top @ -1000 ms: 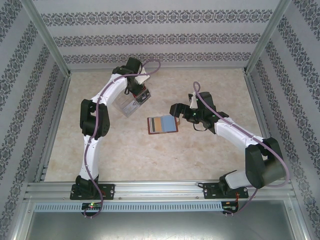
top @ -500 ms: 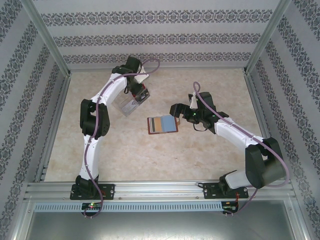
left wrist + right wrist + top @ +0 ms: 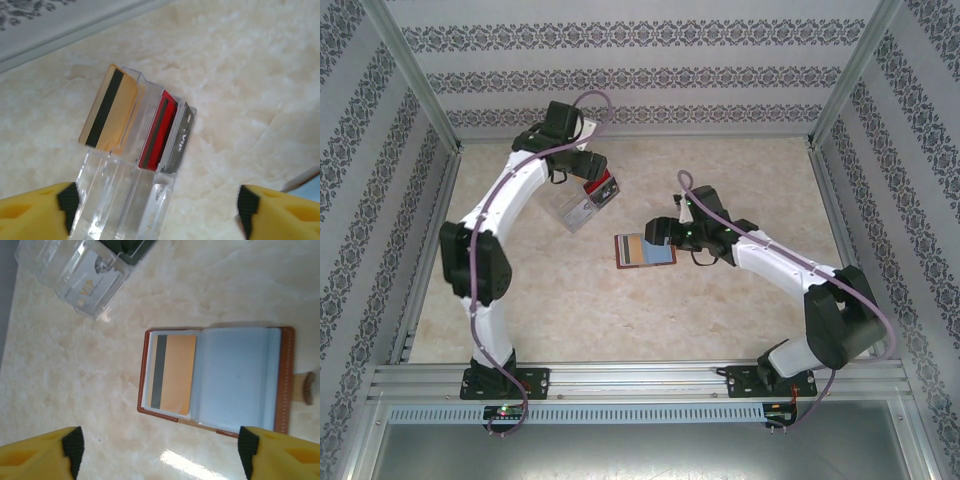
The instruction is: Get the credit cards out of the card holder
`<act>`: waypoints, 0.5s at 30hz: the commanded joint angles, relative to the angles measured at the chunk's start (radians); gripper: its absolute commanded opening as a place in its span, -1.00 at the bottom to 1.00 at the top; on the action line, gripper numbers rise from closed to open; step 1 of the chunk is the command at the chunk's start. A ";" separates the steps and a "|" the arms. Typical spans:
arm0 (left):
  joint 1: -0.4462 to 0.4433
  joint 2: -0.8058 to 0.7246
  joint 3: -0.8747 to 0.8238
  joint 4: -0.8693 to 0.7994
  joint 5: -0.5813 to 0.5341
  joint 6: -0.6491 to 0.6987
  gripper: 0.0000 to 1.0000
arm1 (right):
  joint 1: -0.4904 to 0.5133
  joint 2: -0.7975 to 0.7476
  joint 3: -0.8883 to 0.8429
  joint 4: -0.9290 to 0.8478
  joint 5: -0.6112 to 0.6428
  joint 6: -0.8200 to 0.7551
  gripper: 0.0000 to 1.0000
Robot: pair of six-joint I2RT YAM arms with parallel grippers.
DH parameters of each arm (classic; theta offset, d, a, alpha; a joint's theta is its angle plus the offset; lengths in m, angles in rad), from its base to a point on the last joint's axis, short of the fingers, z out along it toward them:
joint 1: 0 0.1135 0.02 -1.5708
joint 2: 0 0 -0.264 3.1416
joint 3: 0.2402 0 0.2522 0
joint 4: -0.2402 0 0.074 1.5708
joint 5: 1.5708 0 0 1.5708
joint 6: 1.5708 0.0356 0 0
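Amid patterned walls [image 3: 640, 80], marbled table [image 3: 570, 300], cardholder [image 3: 635, 250]

The left gripper [image 3: 157, 215] points downward, yellow fingers [image 3: 35, 215] spread wide on either side, clasping nothing. The right gripper [image 3: 160, 450] hangs the same way, jaws parted, its arm [image 3: 790, 268] bent behind it.

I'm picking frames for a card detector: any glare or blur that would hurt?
Right wrist: a bright glare patch on the table just below the open card holder, itself sharp. Left wrist: slightly soft overall, the clear box hard to outline. Top external: even light, no harsh shadows.
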 commanded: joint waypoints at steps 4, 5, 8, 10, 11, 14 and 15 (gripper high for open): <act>0.016 -0.237 -0.335 0.196 0.000 -0.330 0.99 | 0.097 0.105 0.094 -0.107 0.099 -0.012 0.41; 0.017 -0.272 -0.382 0.204 0.000 -0.368 0.99 | 0.108 0.132 0.112 -0.114 0.098 -0.008 0.36; 0.022 -0.351 -0.498 0.218 0.014 -0.467 0.99 | 0.137 0.208 0.163 -0.134 0.119 -0.008 0.25; 0.021 -0.394 -0.566 0.230 0.027 -0.523 0.99 | 0.145 0.257 0.206 -0.163 0.136 -0.017 0.16; 0.021 -0.415 -0.598 0.235 0.041 -0.548 0.99 | 0.145 0.280 0.226 -0.179 0.147 -0.019 0.11; 0.020 -0.459 -0.683 0.257 0.105 -0.610 0.99 | 0.132 0.329 0.255 -0.191 0.148 -0.020 0.04; 0.021 -0.466 -0.707 0.269 0.121 -0.627 0.99 | 0.125 0.340 0.258 -0.182 0.133 -0.020 0.02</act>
